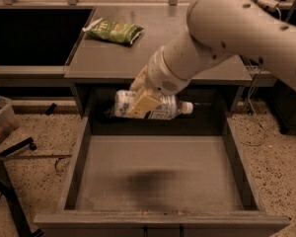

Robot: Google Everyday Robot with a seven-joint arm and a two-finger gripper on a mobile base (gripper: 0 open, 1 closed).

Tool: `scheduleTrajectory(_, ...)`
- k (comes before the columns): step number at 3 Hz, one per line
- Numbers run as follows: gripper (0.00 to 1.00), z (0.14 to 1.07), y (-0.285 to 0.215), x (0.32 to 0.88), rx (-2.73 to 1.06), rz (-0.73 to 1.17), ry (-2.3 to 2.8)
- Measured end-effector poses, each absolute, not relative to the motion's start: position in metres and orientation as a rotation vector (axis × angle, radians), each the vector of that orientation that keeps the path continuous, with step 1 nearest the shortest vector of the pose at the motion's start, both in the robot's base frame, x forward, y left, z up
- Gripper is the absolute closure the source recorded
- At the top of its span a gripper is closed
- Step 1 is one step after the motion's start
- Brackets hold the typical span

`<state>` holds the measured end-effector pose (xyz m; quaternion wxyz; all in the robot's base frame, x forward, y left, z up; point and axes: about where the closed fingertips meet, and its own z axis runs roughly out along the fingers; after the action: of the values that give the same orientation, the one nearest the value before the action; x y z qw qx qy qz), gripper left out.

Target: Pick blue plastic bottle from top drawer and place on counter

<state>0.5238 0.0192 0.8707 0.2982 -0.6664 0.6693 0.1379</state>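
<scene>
The blue plastic bottle [160, 107] lies sideways in the air, white cap to the right, held over the back of the open top drawer [158, 174]. My gripper [140, 97] is shut on the bottle's middle, its yellowish fingers [144, 102] across the label. The bottle hangs just below the front edge of the counter [118, 58]. The drawer floor below is bare, with the arm's shadow on it. My white arm reaches in from the upper right and hides the right part of the counter.
A green snack bag [113, 31] lies on the counter's back left. The drawer's side walls and front panel [160, 221] stick out toward me. A bin [1, 122] and a chair base stand on the speckled floor at the left. Cables hang at the right.
</scene>
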Motion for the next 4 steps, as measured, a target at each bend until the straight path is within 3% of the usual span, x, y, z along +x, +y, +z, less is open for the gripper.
scheduleTrajectory(2,1.0,0.98,0.06,0.535,-1.84,0.323,1.668)
scheduleTrajectory(4,1.0,0.984,0.061,0.553,-1.843,0.272,1.666)
